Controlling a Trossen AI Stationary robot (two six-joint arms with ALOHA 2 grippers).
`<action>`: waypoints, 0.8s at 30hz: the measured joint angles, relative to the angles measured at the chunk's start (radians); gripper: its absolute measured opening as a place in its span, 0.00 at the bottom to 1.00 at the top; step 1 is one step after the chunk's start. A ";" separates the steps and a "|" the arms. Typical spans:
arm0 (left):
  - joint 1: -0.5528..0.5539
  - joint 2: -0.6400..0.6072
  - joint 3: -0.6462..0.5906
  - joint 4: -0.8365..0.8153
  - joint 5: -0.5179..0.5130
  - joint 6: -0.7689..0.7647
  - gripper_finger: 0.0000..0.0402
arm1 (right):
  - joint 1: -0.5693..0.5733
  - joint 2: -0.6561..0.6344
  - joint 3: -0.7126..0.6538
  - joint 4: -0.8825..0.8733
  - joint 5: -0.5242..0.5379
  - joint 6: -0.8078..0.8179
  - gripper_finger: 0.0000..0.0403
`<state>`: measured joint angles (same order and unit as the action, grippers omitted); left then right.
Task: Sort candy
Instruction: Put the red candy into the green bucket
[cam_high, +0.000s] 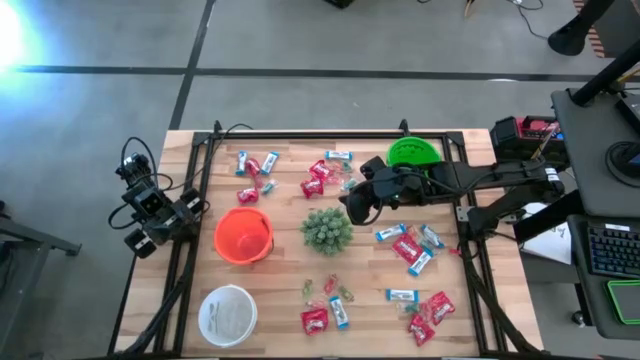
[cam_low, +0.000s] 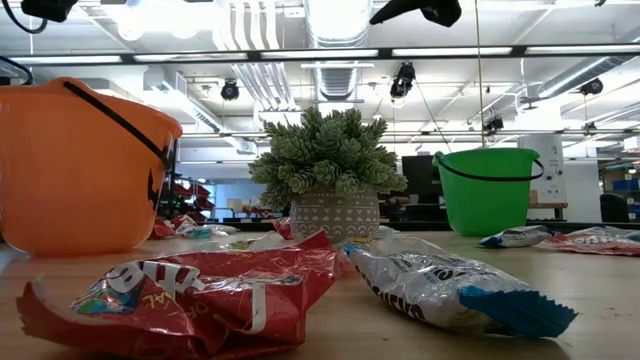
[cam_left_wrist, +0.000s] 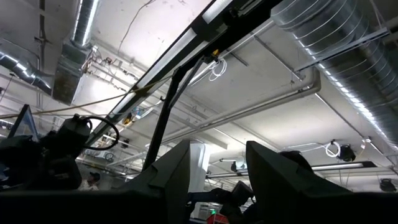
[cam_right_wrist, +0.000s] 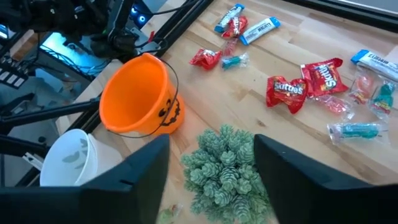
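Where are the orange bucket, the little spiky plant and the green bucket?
Orange bucket (cam_high: 243, 236), high view, inside its open mouth.
Spiky plant (cam_high: 327, 229), high view, middle of its leaves.
Green bucket (cam_low: 487, 195), low view, its front wall.

Three buckets: orange (cam_high: 243, 236), green (cam_high: 413, 152), white (cam_high: 227, 314); one spiky plant (cam_high: 326, 229); candy (cam_high: 407, 249) too numerous to count

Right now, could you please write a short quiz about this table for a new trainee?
1. True or false: the orange bucket lies tipped over.
2. Which gripper hangs above the table near the plant? A) left B) right
3. What colour is the bucket at the far edge?

Key: 1. False, it stands upright. 2. B, the right gripper, jaws open and empty; the left gripper waits beyond the table's left edge. 3. Green.
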<state>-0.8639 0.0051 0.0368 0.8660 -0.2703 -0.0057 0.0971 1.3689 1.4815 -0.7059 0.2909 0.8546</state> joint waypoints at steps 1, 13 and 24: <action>0.000 0.000 0.000 0.000 0.000 0.000 0.35 | 0.000 0.000 0.000 0.000 0.000 0.002 0.46; 0.000 0.000 0.000 0.000 0.000 0.000 0.35 | 0.000 0.000 0.000 0.000 -0.002 -0.047 0.04; 0.000 0.000 0.000 0.000 0.000 0.000 0.35 | 0.000 0.000 0.000 0.000 -0.002 -0.089 0.15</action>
<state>-0.8639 0.0051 0.0368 0.8661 -0.2705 -0.0058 0.0975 1.3689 1.4815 -0.7063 0.2890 0.7658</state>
